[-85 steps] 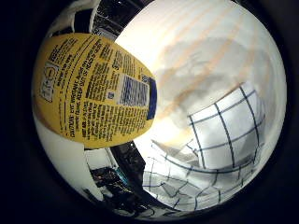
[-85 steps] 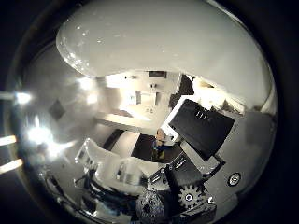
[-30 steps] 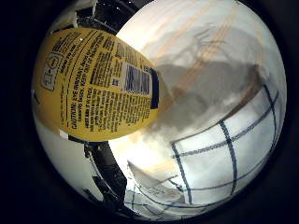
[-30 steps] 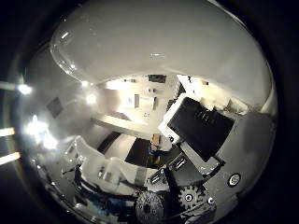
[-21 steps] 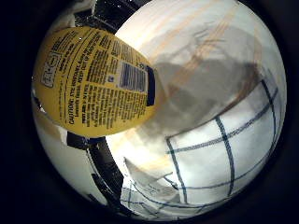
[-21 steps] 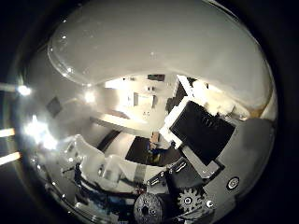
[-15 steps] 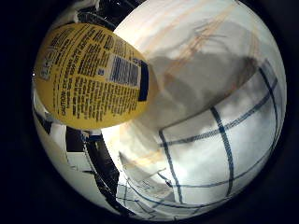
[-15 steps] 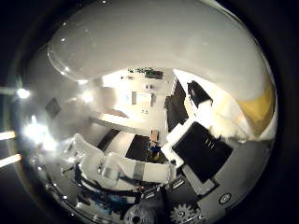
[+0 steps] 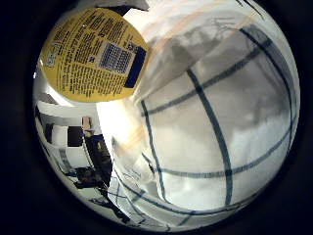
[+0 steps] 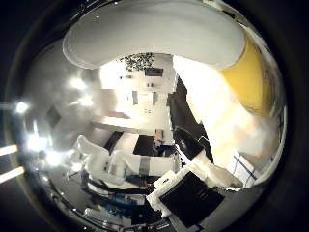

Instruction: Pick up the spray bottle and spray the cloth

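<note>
Close beside the palm sits the yellow spray bottle [image 9: 93, 54], above the checked cloth [image 9: 215, 142] on the surface; robot hand [image 10: 193, 188] grip unclear (cannot tell). Best: aim nozzle squarely at cloth before squeezing.

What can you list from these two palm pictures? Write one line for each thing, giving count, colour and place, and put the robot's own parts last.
Spray bottle: one, yellow with a printed label, close to the palm, above the table.
Cloth: one, white with dark blue check lines, lying on the table, filling much of the little finger side view.
Table: one, pale, a bare strip showing beside the cloth.
Room: white walls and bright lights, far behind in the thumb side view.
Hand: one, white and black parts, at the edge of the thumb side view; its grip cannot be told.
</note>
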You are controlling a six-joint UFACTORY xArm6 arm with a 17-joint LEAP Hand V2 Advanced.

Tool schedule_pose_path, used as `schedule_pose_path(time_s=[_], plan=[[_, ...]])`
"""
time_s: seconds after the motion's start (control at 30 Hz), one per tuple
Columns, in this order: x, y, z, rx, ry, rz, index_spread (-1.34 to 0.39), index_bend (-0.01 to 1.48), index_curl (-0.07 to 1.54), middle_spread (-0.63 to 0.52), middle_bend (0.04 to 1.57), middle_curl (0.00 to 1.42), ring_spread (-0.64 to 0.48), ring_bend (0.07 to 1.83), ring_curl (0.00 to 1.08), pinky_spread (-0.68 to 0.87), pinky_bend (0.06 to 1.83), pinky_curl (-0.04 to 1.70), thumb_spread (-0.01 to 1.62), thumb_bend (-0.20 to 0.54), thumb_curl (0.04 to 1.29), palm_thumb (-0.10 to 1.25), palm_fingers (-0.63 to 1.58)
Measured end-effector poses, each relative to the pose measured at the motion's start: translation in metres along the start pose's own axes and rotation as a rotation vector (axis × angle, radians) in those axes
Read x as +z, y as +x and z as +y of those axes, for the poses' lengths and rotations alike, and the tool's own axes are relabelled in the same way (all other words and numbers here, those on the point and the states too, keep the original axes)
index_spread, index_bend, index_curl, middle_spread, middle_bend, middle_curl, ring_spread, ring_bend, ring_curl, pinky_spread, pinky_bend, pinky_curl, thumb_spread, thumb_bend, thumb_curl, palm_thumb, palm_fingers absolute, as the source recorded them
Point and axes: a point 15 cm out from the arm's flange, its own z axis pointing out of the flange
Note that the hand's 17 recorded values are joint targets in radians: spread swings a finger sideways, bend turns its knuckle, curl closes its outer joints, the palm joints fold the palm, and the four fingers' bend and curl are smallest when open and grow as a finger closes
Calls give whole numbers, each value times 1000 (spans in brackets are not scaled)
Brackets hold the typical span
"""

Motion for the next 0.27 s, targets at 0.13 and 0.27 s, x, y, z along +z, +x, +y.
schedule_pose_path(time_s=[0.13, 0.27], plan=[[-18, -14, 3, -13, -6, -24, -387, 182, 381, 37, 280, 330, 192, 606, 202, 498, 638, 381, 1025, -24, 385, 645, 194], [-38, -23, -1, -29, 12, -13, -384, 179, 361, 41, 247, 326, 195, 572, 193, 493, 607, 349, 1039, -24, 387, 656, 211]])
